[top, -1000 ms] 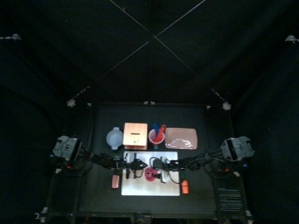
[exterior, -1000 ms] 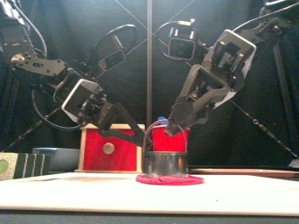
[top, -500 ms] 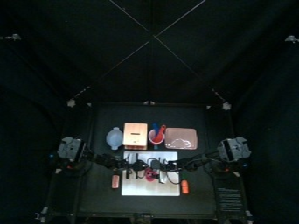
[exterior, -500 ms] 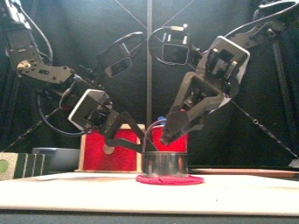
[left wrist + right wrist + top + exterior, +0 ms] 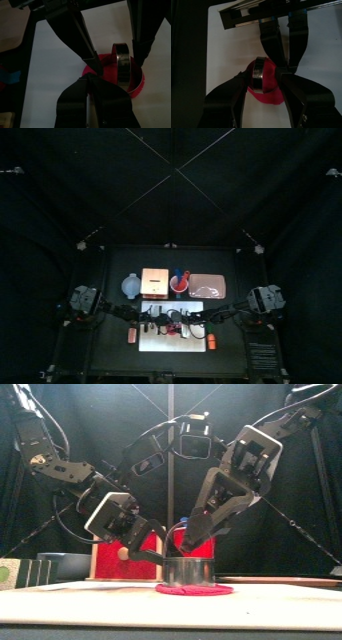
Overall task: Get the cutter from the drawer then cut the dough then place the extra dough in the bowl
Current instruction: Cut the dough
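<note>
The cutter [image 5: 189, 571] is seen as a short round band of shiny metal, standing upright with its open rim turned upward. It is set on the dough [image 5: 195, 590], a flat pink-red disc whose edge shows a little wider than the cutter on both sides. Both are carried by the white cutting board [image 5: 171, 320] at the front middle of the tabletop [image 5: 120, 356].

From the left, the left pincer [image 5: 158, 556] is slanted down to the cutter's left side, with its tip close to the metal wall and above the dough's edge. In the left wrist view its jaws are drawn together to a thin slit, closed, and the tips are placed at the dough's rim. Whether any dough is nipped there cannot be told. The cutter is thus found between the two pincers. From the right, the right pincer [image 5: 187, 547] is held just above the cutter's top rim. In the right wrist view its jaws are placed on either side of the ring and the cutter's handle appears to be between them, with red dough shown inside and beside the ring.

Behind the board a row is laid out: the blue-grey bowl [image 5: 130, 285] at the left, the wooden box [image 5: 158, 281] beside it, the red cup [image 5: 181, 280] next, and the pink tray [image 5: 211, 286] at the right, all apart from the pincers
</note>
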